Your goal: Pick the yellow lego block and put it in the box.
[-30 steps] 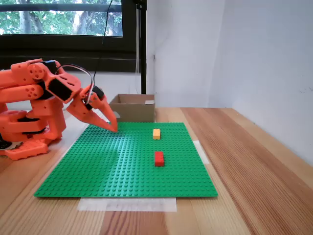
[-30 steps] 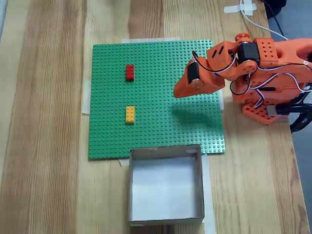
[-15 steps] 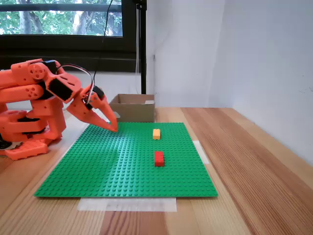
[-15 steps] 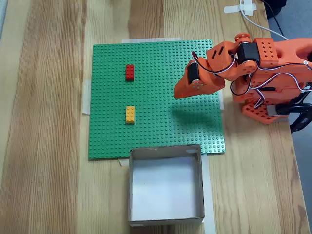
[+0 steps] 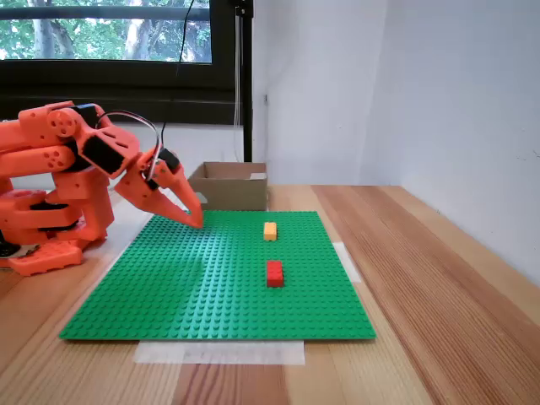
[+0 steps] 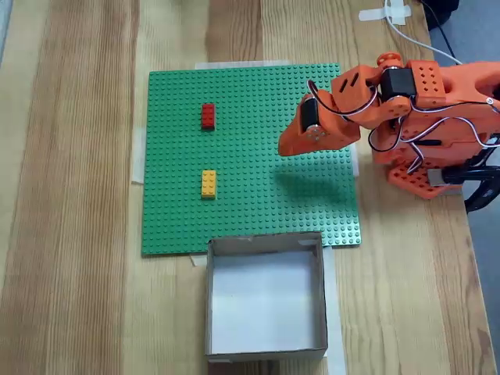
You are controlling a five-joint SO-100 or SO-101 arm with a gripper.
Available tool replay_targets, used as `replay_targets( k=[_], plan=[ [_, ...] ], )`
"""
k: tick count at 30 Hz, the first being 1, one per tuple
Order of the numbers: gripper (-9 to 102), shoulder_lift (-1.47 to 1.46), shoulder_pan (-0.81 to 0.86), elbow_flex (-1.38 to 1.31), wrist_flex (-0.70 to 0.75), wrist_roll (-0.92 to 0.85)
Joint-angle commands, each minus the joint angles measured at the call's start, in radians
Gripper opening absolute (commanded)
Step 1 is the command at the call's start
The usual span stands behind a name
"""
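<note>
Reach not begun; the gripper [image 6: 284, 148], seemingly clenched and empty, hovers near the baseplate's [image 6: 258, 211] arm-side edge. Next, open and cross to the yellow lego block [image 6: 208, 183]; the box [image 6: 266, 345] waits

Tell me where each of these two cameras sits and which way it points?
A fixed view: raised above the table's edge, looking at a downward slant across the green plate toward the window; arm at left, gripper tips down.
A fixed view: overhead, looking straight down into the box; arm at right.
Both show the yellow block, red block, box, plate.
</note>
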Motion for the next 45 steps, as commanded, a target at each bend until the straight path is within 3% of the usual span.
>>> replay_targets(
  k=[1, 19, 45],
  plan=[
    [-1, -0.009, 0.02, -0.012, -0.011, -0.011],
    [-1, -0.396, 0.002, -0.38, 0.078, 0.032],
    [0, -1.132, -0.02, -1.092, 0.321, 0.083]
  ],
)
